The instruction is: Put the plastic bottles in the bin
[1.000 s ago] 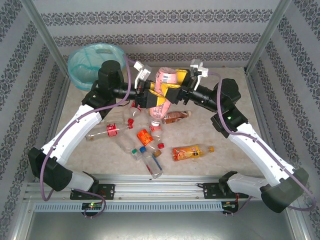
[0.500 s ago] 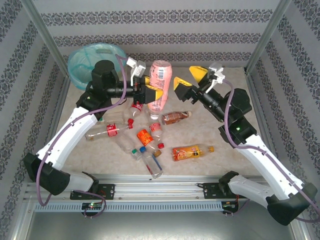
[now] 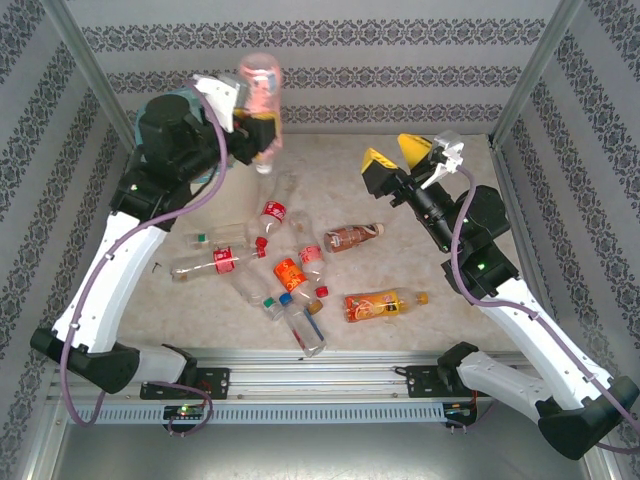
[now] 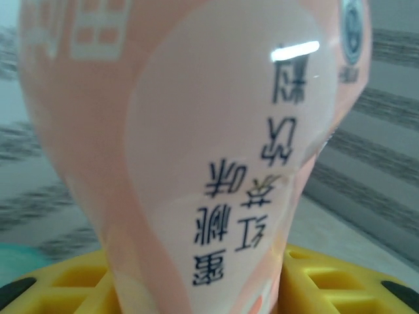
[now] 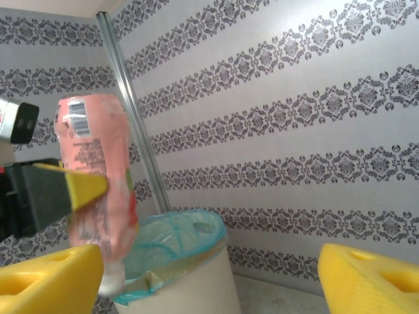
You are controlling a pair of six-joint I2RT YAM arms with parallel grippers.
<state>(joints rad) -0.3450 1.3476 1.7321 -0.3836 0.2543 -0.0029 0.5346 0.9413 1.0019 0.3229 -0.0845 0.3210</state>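
One pink-labelled clear plastic bottle [image 3: 262,95] was clamped between the left jaws, which were closed on its lower body, with its neck turned downward. It was held aloft close to the rim of the round cream-white bin [image 5: 196,288] lined with a blue-green bag. The right jaws were spread wide and nothing was held in them. Bottle and bin were seen ahead of them. Several more small plastic bottles [image 3: 289,273] were scattered on the bench [image 3: 350,180], below and between both pairs of jaws.

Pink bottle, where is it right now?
In the top view it is in the upper part, a little left of centre: the pink bottle is held aloft, cap down, in the left gripper, right by the bin.
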